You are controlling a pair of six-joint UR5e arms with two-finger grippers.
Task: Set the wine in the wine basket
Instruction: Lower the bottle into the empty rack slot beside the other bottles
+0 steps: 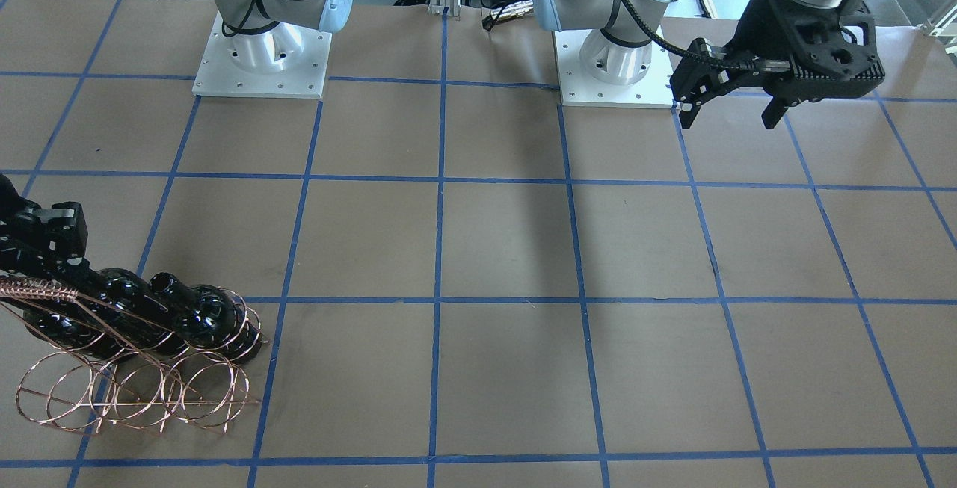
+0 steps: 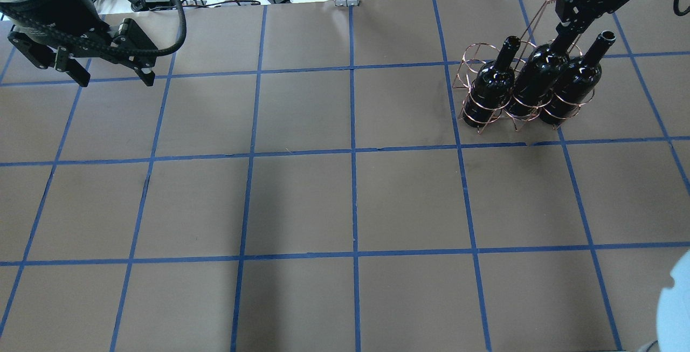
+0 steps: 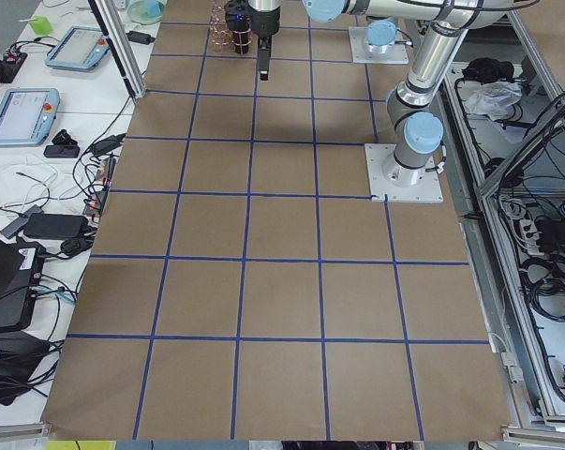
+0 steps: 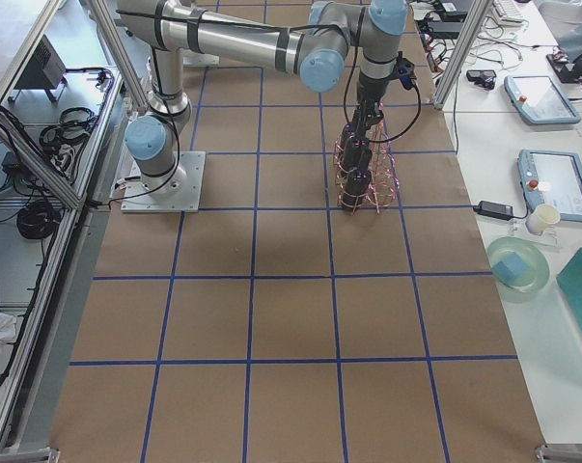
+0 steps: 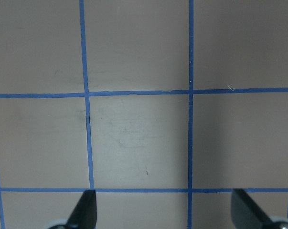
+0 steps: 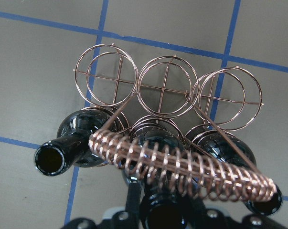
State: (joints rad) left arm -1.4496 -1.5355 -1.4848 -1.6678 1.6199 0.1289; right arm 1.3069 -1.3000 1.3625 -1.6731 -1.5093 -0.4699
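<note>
The copper wire wine basket (image 2: 488,120) stands at the far right of the table and also shows in the front view (image 1: 134,398). Three glossy black wine bottles stand in its row nearer the robot. My right gripper (image 2: 563,36) is shut on the neck of the middle bottle (image 2: 539,80). In the right wrist view (image 6: 163,210) its fingers flank that neck under the braided handle (image 6: 182,167). The left bottle (image 2: 493,85) and the right bottle (image 2: 579,80) stand free. My left gripper (image 2: 116,80) is open and empty, high over the far left (image 1: 729,118).
The basket's three hoops farther from the robot (image 6: 165,88) hold nothing. Brown paper with blue tape lines (image 2: 353,152) covers the table. The two arm bases (image 1: 262,62) stand at the robot's edge. Cables and tablets (image 4: 546,183) lie beyond the table's far edge.
</note>
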